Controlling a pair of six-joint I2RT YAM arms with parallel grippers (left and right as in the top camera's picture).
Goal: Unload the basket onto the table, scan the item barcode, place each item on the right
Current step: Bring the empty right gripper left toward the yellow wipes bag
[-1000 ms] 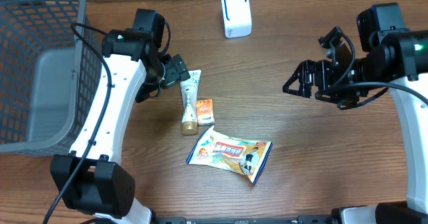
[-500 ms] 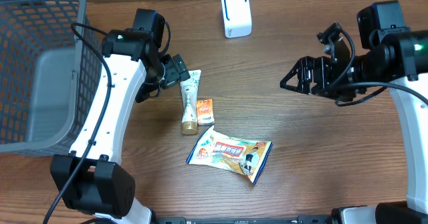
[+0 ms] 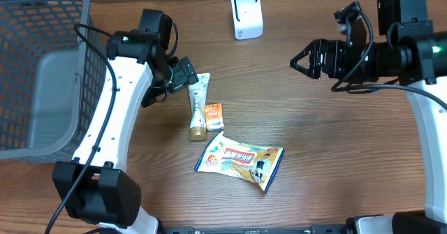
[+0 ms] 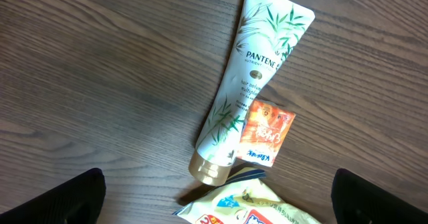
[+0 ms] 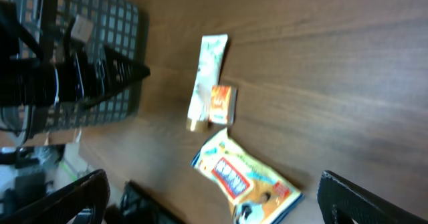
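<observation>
Three items lie mid-table: a white Pantene tube (image 3: 198,105) (image 4: 254,83), a small orange sachet (image 3: 214,115) (image 4: 266,134) touching its right side, and a yellow snack bag (image 3: 241,159) (image 4: 254,207) in front of them. A white scanner (image 3: 246,15) stands at the back. My left gripper (image 3: 183,73) (image 4: 217,204) hangs open just left of the tube's flat end, holding nothing. The right gripper (image 3: 307,61) (image 5: 214,200) is open and empty in the air at the right, pointing left; its view takes in the tube (image 5: 207,80), sachet (image 5: 222,103) and bag (image 5: 244,180).
A large grey mesh basket (image 3: 35,66) (image 5: 100,63) fills the left side of the table. The left arm's white link (image 3: 115,108) runs along the basket's right edge. Bare wood lies between the items and the right arm.
The right arm has swung toward the back of the table and slightly left, still open. The left arm and the three items have not moved.
</observation>
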